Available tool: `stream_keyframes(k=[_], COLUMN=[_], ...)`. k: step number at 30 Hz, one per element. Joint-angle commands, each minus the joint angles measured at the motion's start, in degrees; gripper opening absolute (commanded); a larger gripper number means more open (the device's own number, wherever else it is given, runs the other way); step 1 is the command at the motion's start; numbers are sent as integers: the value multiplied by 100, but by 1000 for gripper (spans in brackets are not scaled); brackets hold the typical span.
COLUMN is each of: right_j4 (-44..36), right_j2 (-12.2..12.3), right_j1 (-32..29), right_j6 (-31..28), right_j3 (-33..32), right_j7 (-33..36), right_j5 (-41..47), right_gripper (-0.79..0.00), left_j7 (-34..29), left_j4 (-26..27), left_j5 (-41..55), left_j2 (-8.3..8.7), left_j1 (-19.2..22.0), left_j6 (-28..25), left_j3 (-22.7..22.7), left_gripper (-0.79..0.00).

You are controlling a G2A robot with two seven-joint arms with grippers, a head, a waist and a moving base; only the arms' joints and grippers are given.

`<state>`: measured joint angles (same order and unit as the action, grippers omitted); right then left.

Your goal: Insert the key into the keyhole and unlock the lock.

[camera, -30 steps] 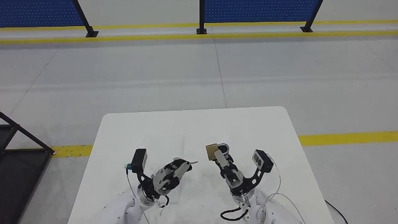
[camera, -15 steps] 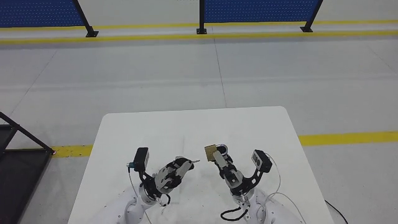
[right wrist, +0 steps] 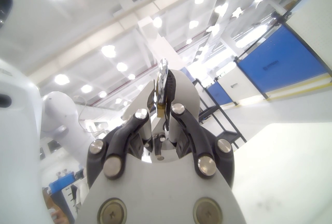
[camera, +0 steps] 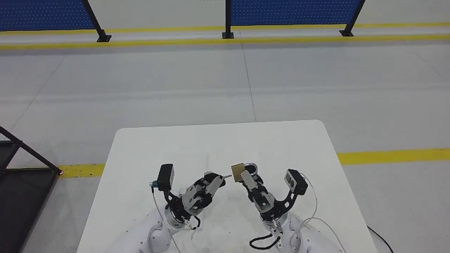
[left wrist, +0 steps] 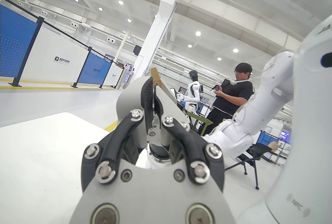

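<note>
Left jaws, clamped on the key (camera: 223, 178), have advanced to the lock (camera: 239, 169) pinched in the right jaws; insertion pending.

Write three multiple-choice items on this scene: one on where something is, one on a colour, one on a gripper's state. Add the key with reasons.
1. Where is the lock?
A. on the floor by the yellow line
B. in the right gripper, above the table
C. hung on the blue barrier

2. What colour is the lock's body?
A. red
B. black
C. brass

3. What is the state of the left gripper?
A. shut on the key
B. open and empty
C. shut on a cable

Key:
1 B: the right wrist view shows the lock clamped between that gripper's fingers, and the top view shows it over the white tabletop.
2 C: the body looks yellow-gold in the top view and the right wrist view.
3 A: the left wrist view shows the fingers closed on a thin brass key that sticks out past their tips.
</note>
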<state>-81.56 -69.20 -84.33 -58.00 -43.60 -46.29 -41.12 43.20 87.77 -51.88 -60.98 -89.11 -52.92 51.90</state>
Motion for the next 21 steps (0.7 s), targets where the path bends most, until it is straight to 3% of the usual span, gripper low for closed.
stream_keyframes(k=[1, 21], right_j4=[0, 0], right_j2=[0, 0], right_j1=[0, 0], right_j6=[0, 0], right_j3=[0, 0], right_j7=[0, 0], right_j5=[0, 0], right_gripper=[-785, -785], left_j7=[44, -33], left_j4=[-14, -70], left_j5=[-55, -63], left_j2=[-21, -168], left_j1=[4, 17], left_j6=[-9, -181], left_j3=[3, 60], left_gripper=[-785, -785])
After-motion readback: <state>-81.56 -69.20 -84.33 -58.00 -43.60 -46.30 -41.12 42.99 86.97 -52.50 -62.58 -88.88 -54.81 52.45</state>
